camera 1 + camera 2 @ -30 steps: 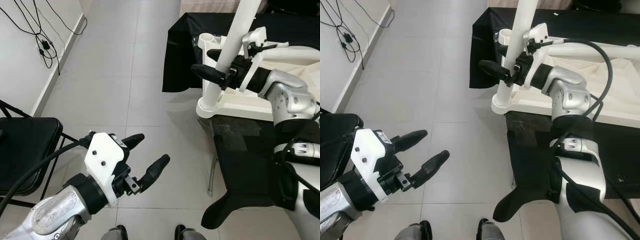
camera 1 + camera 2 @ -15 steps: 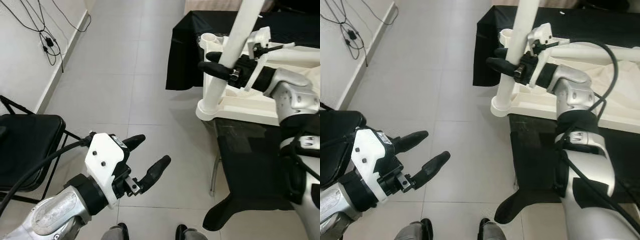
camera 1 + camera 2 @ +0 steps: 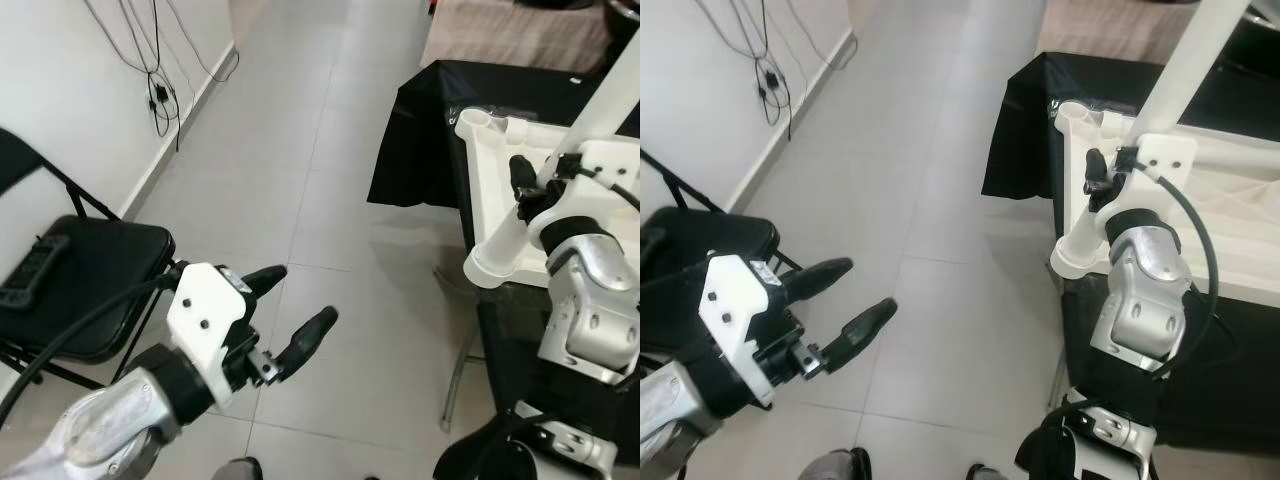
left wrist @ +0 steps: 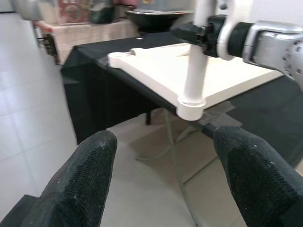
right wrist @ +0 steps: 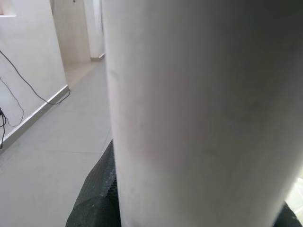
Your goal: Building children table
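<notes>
The right end effector (image 3: 524, 192) was clamped around a white table leg (image 3: 540, 195), its black fingers closed on the tube a little above the leg's round flanged foot. The leg stood upright but leaning slightly, its foot seated at the near left corner of a white tabletop (image 3: 1240, 235) that lay flat, underside up, on a surface draped in black cloth (image 3: 420, 130). At the far left corner of the tabletop sat a round socket (image 3: 478, 121). In the right wrist view the leg (image 5: 199, 118) sat very close to the lens, with one black finger (image 5: 97, 198) showing at its edge.

The left end effector (image 3: 285, 315) hung in the air over the grey tiled floor (image 3: 330, 200), well apart from the tabletop, with its two black fingers spread open and nothing between them. In the left wrist view both fingertips (image 4: 85, 175) framed the scene ahead: the leg (image 4: 196, 71) standing on the tabletop's corner, the right arm (image 4: 270, 42) reaching in to hold it, and the folding metal frame (image 4: 173, 151) under the cloth-covered surface.

To the robot's left, a black folding chair (image 3: 80, 280) stood against the white wall (image 3: 60, 100), with a small dark object (image 3: 35, 265) lying on its seat. Black cables (image 3: 155, 70) hung down the wall to a plug near the skirting.
</notes>
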Robot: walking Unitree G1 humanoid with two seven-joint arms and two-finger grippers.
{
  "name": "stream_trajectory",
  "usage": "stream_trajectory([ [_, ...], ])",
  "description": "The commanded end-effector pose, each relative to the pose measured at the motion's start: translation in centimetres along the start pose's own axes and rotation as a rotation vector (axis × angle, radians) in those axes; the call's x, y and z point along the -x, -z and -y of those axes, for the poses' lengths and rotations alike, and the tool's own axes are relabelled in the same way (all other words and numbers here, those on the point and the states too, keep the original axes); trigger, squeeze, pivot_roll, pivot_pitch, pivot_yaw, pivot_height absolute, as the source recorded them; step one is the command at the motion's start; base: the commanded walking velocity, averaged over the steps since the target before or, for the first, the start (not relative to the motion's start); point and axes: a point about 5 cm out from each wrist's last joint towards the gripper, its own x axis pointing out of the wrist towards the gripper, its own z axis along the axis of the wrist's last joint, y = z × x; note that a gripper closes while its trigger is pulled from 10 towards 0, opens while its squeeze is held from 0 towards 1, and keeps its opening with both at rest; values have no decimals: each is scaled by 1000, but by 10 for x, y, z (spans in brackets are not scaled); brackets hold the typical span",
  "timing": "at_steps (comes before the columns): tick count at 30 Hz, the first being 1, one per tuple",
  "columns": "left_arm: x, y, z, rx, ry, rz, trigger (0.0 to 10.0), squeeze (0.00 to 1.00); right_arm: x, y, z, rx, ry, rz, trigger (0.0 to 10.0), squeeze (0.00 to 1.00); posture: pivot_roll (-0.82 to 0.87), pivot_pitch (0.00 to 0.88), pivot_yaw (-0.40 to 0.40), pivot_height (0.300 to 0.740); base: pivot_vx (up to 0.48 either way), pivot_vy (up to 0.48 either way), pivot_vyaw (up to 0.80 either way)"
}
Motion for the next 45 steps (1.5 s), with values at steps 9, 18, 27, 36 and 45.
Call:
stream_trajectory([
  [9,-1,2,2,-4,6,-2,10000,0,2,22,-22,-45,-27,-189,10000,0,135,221,-58,740,0,0,0],
  [18,-1,0,2,-9,4,2,10000,0,-22,12,-22,-126,-327,-117,10000,1000,143,231,-60,740,0,0,0],
  [27,4,-2,7,3,4,-7,10000,0,-34,8,-27,-25,-705,-43,10000,0,170,271,-52,740,0,0,0],
  [36,8,-1,7,15,4,-20,10000,0,-43,-3,-25,-16,-808,28,10000,0,192,306,-33,740,0,0,0],
  [45,9,-1,8,28,22,-32,10000,0,-51,-12,-20,22,-947,65,0,0,198,321,-15,740,0,0,0],
])
